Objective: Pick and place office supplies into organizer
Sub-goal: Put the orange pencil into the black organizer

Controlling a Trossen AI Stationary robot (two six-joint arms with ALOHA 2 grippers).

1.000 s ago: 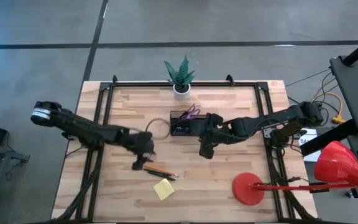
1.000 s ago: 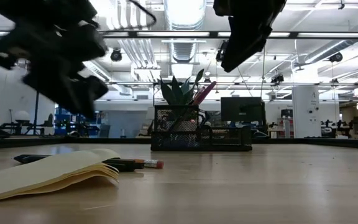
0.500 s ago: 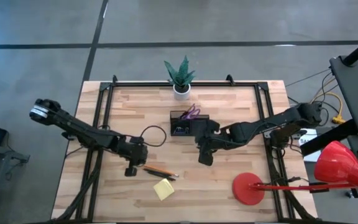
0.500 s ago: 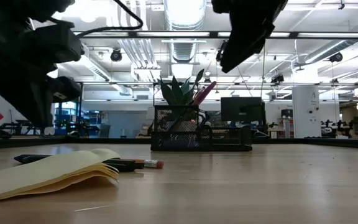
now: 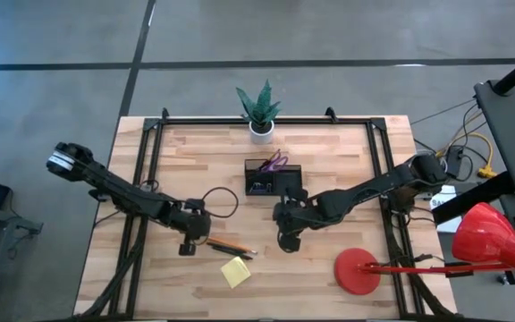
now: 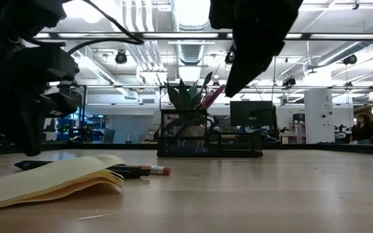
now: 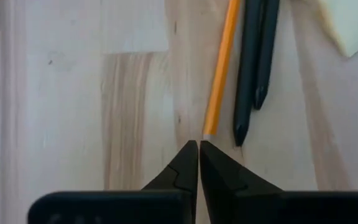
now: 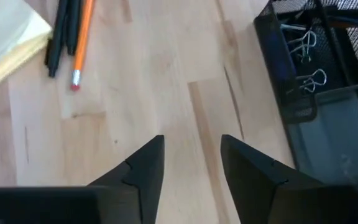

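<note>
Left fingers (image 7: pixel 198 163) now pressed together at orange pencil (image 7: pixel 220 68) tip | right fingers (image 8: pixel 191 163) spread, moved nearer

Two dark, slim jointed arms with looping black cables and pointed black jaws.

bright ceiling lights glare in the low view, arms silhouetted, blurred.

No text, label or number is readable anywhere.
</note>
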